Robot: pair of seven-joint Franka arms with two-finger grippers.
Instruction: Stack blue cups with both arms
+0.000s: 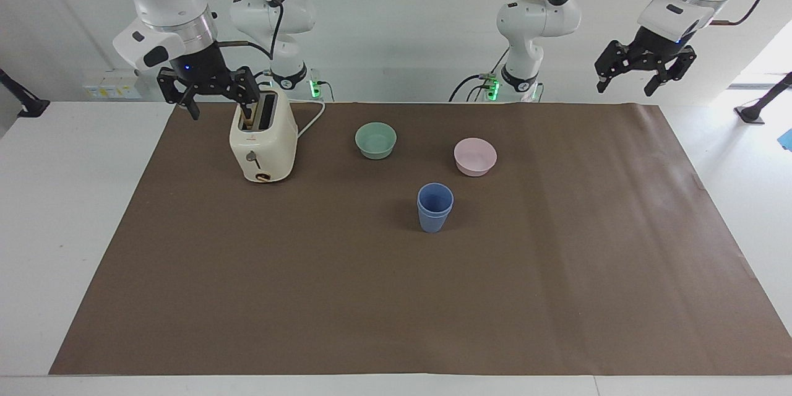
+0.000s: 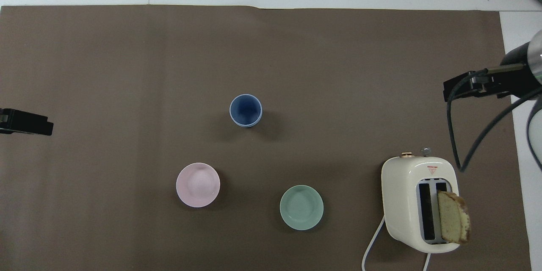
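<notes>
I see matt plastic blue cups point(image 1: 435, 207), nested, on a matt brown paper sheet point(image 1: 557, 272) over the smooth white counter point(image 1: 55, 198), beside a glossy cream toaster point(image 1: 263, 139) and matt mint bowl point(image 1: 375, 140).

Blue cups point(image 1: 435, 207) point(image 2: 245, 110): two periwinkle tapered tumblers, already nested one inside the other, upright, mouth up. Two rims visible, upper just above lower. Stack sits mid-table on the brown mat, nothing touching it.
</notes>
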